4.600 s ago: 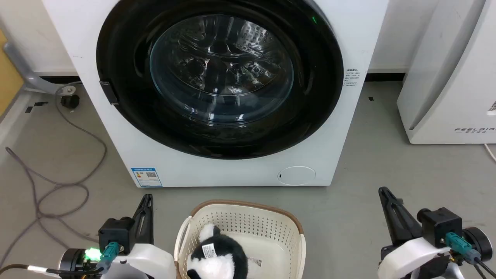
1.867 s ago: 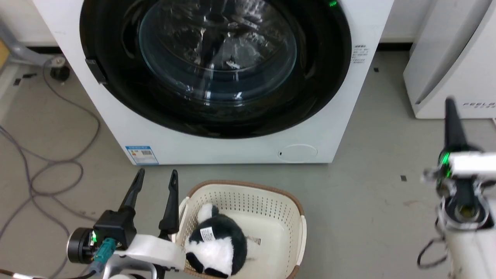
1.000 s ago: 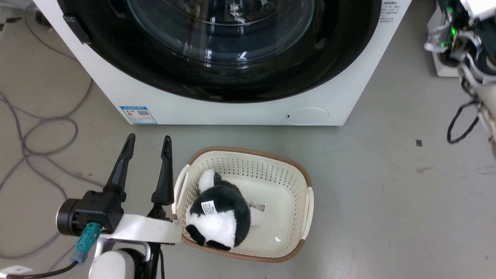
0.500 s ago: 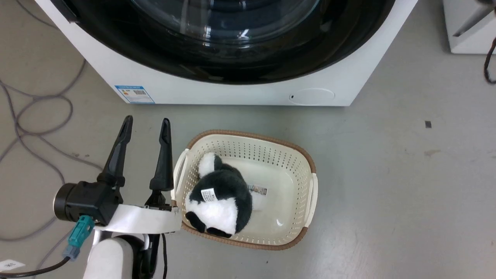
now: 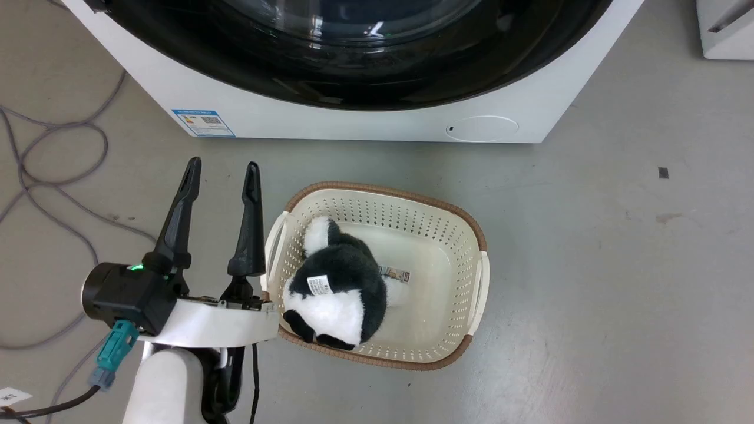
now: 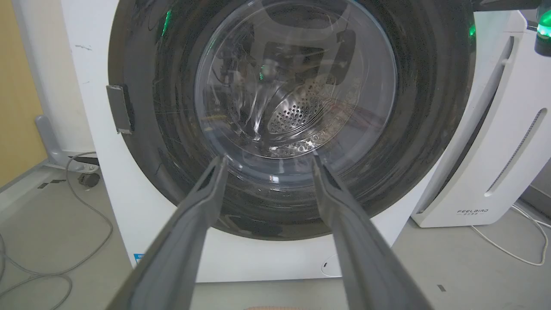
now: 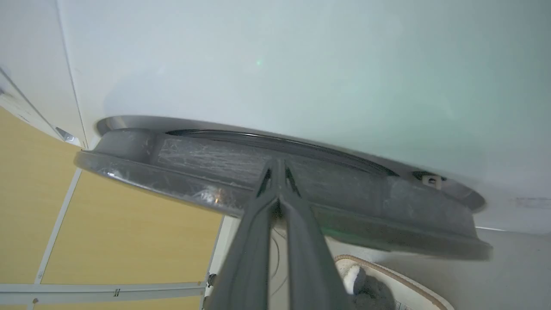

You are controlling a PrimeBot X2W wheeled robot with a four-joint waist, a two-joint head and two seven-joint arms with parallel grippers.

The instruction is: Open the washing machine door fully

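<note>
Right wrist view: the right end effector (image 7: 279, 163) has its two long dark fingers pressed together, with nothing seen between them. Its tips point straight at the side rim of the washing machine door (image 7: 189, 161), the large round glossy black disc with the bulging clear glass window. The door is seen edge-on here against the white machine front (image 7: 275, 64), and the fingers run crosswise to the sweep of the rim. Whether the tips touch the rim or stop just short cannot be told.

Left wrist view: the left end effector (image 6: 269, 158) is spread wide and faces the door square-on from well apart. In the head view it sits low beside the cream perforated plastic basket (image 5: 471, 235).

Judgement: the door lies shut, or nearly so, against the front. The right arm is the nearer one. The coming move depends on getting its closed tips behind that rim edge and drawing outward.
</note>
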